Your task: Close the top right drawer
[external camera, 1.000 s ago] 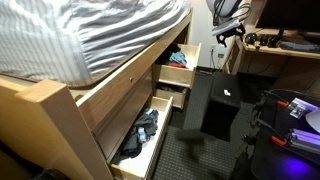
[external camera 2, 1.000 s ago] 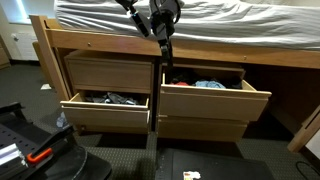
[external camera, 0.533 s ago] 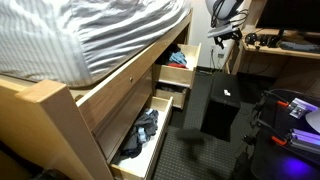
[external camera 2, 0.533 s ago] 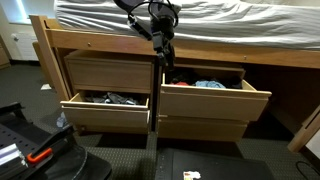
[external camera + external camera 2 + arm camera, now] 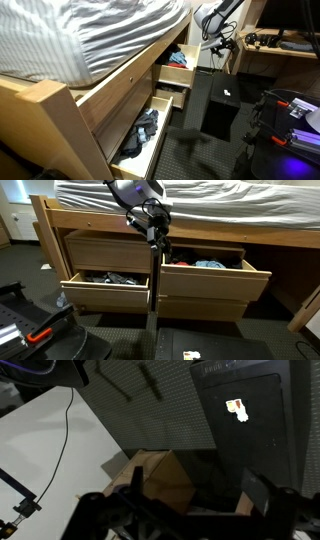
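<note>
Spread wide at the fingers [image 5: 265, 498], dark and blurred along the bottom of the wrist view, with nothing gripped between them. Just past the gripper [image 5: 185, 512] in that view, a corner of light wood [image 5: 150, 475], then a black box [image 5: 245, 435] with a small sticker [image 5: 237, 407] to the right, and a white surface [image 5: 40, 455] crossed by a thin cable [image 5: 62, 435] to the left. In an exterior view, hanging by the upper left corner of the top right drawer [image 5: 215, 283], in front of the bed frame [image 5: 100, 225]; touching it or not, cannot tell. Pulled well out, that drawer, with blue and red cloth [image 5: 205, 264] showing over its plain front. Lower and to the left, the longer drawer [image 5: 105, 292], also pulled out, with dark grey clothes [image 5: 108, 278] inside. Above the gripper, the arm [image 5: 135, 192], reaching down from in front of the mattress [image 5: 230, 202] and its striped sheet. On the floor [image 5: 215, 345] near the open drawers, in an exterior view, the black box [image 5: 212, 105] standing upright. Beyond it, at the far right, a worktop [image 5: 285, 50] with small items too blurred to name.
</note>
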`<state>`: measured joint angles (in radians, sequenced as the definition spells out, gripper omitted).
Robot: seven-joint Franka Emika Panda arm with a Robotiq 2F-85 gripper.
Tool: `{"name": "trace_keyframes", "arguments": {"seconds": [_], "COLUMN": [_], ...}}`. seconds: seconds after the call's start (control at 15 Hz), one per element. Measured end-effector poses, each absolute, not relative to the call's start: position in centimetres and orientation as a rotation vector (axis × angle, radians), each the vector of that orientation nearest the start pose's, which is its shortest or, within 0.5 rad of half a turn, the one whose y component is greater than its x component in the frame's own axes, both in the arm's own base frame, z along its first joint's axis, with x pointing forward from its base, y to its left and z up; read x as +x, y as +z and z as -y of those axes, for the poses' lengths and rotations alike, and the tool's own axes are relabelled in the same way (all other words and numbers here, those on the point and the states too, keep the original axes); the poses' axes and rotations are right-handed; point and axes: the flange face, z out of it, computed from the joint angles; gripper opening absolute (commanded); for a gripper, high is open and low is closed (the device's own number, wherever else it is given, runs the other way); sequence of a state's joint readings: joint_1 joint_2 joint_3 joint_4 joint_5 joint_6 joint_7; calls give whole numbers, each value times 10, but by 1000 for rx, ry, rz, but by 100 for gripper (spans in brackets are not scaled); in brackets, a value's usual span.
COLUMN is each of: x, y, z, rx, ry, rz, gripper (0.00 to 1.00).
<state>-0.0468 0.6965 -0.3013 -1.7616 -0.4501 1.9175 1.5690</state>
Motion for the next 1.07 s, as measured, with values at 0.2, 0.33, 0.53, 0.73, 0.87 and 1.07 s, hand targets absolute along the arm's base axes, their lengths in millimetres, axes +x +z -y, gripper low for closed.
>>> {"name": "trace_keyframes", "arguments": {"seconds": [0.2,0.33,0.53,0.73,0.87,1.07], "x": [567,568,573,579,591,610], "y": [100,68,55,55,55,48], "z": [230,234,235,233,222,214], "rx": [1485,1422,1406,1459,1551,1706], "ry": [-168,-208,-207,-158,-117,-37], "rz": [1655,1615,1600,1541,1455,1333], "gripper": [100,100,100,100,100,100]}}
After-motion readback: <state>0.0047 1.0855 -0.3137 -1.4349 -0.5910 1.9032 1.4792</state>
